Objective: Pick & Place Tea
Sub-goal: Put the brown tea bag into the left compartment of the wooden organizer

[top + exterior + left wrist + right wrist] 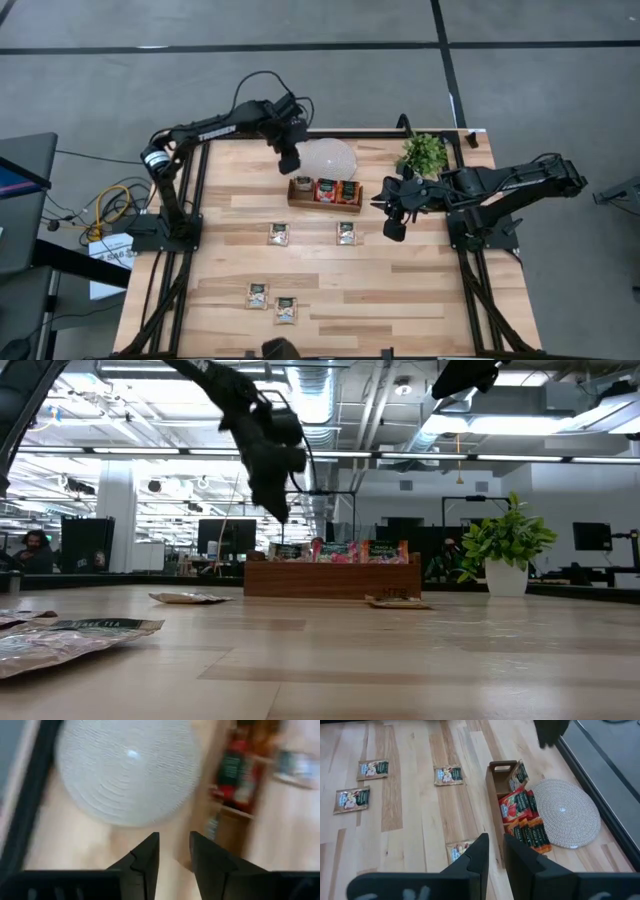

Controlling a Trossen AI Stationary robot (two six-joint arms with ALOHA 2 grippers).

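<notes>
Four pale flat square tea sachets lie loose on the light wooden table (420, 300), all on the near side of the brown wooden three-compartment tray (325, 206): two far out toward the table's front edge (258, 295) (287, 309), and two closer to the tray (278, 234) (347, 233). More sachets, mostly red and orange ones (519, 810), stand packed in the tray's compartments. The right gripper (394, 230) hangs above the table just off the tray's right end, beside the nearer right-hand sachet, its two dark fingers (479, 851) a narrow gap apart and holding nothing. The left gripper (288, 162) hovers over the tray's left end, at the edge of the round pale woven mat (127, 770) that lies directly behind the tray; its fingers (147, 855) stand slightly parted and are empty. Beyond the tray's right end stands a small green potted plant (423, 153).
</notes>
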